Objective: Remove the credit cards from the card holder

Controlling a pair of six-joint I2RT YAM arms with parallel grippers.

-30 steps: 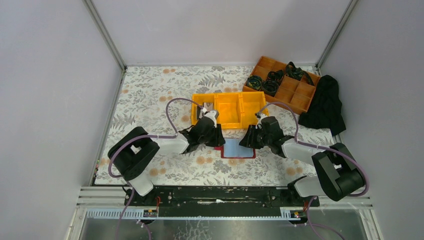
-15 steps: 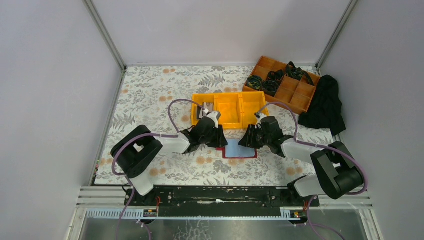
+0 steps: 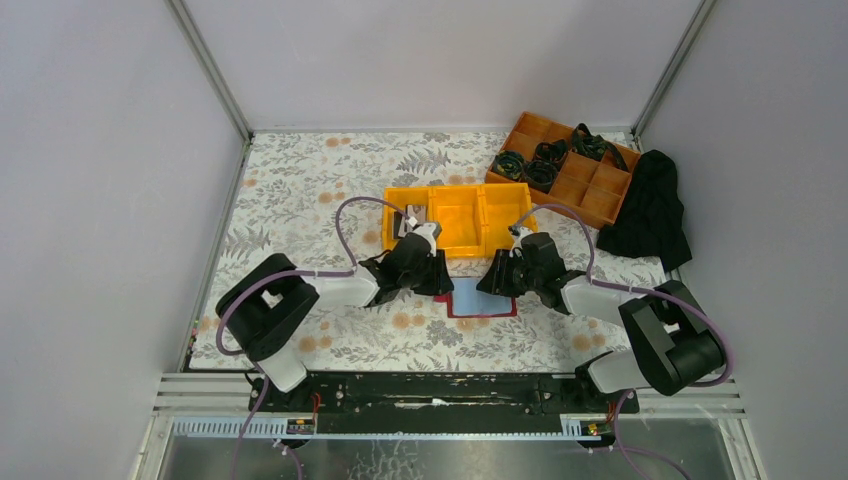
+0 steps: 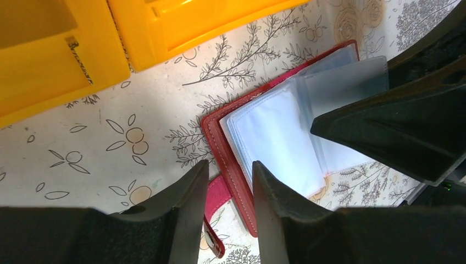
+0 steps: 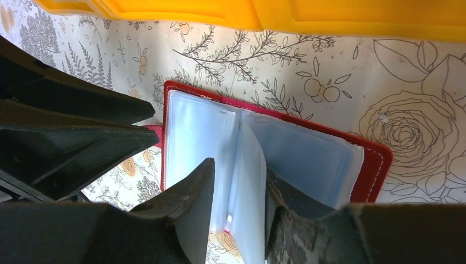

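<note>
From my seat, the card holder (image 3: 481, 300) lies open and flat on the floral cloth (image 3: 300, 200), just in front of the yellow bin (image 3: 465, 249) and apart from its front wall, clear sleeves (image 4: 275, 137) facing up. The left gripper (image 4: 229, 165) is down in front of the bin's left compartment, jaws parted, straddling the holder's red border without pinching it. The right gripper (image 5: 239, 168) sits in front of the bin's right compartment, jaws also spread, with one upright sleeve leaf (image 5: 250, 165) standing loose between them. I cannot tell whether any sleeve holds the credit cards.
</note>
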